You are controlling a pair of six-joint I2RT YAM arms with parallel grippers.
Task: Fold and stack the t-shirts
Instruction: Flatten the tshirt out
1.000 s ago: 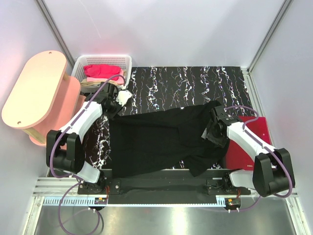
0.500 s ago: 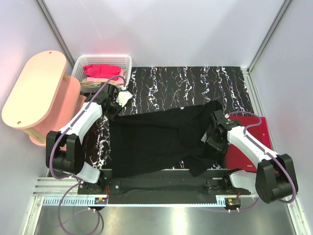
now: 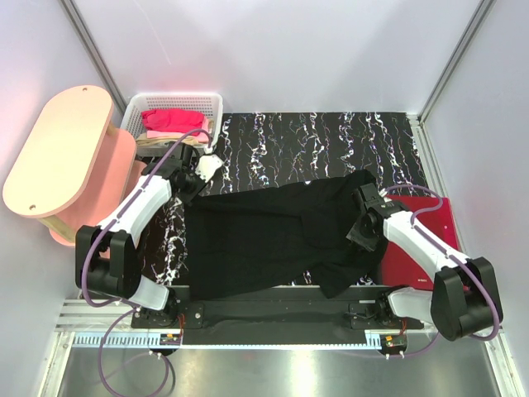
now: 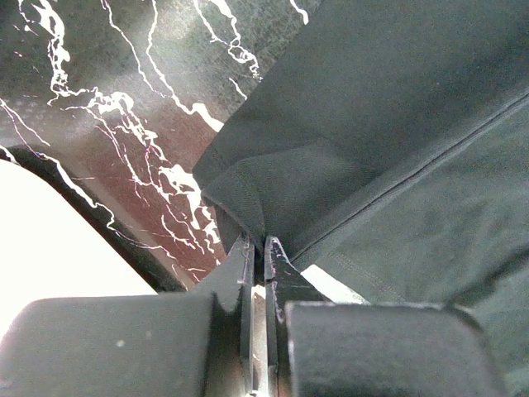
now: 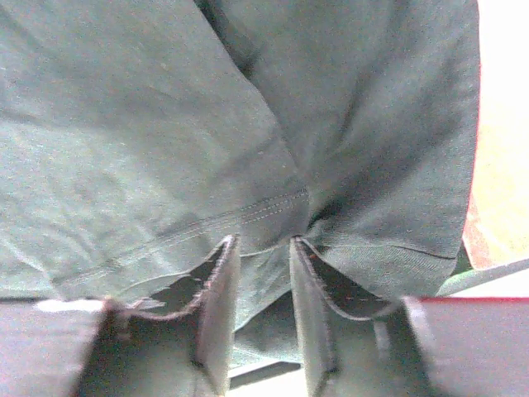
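Note:
The black t-shirt (image 3: 264, 236) lies spread across the marbled mat (image 3: 314, 141). My left gripper (image 3: 192, 188) is shut on its far left corner; the left wrist view shows the jaws (image 4: 258, 246) pinching a fold of the black cloth (image 4: 397, 124). My right gripper (image 3: 361, 233) sits on the shirt's right part. In the right wrist view its jaws (image 5: 260, 244) stand narrowly apart with a hemmed fold of the cloth (image 5: 165, 124) gathered between them. The dark red board (image 3: 430, 223) lies flat at the right, under my right arm. The bright pink shirt (image 3: 169, 121) lies in the basket.
The white mesh basket (image 3: 211, 103) stands at the far left corner of the mat. A pink oval stool (image 3: 58, 149) stands left of it. White walls close in the back and both sides. A black rail runs along the near edge.
My right gripper has shifted a little toward the near edge on the shirt's right part. My left gripper has kept its hold on the corner and barely moved.

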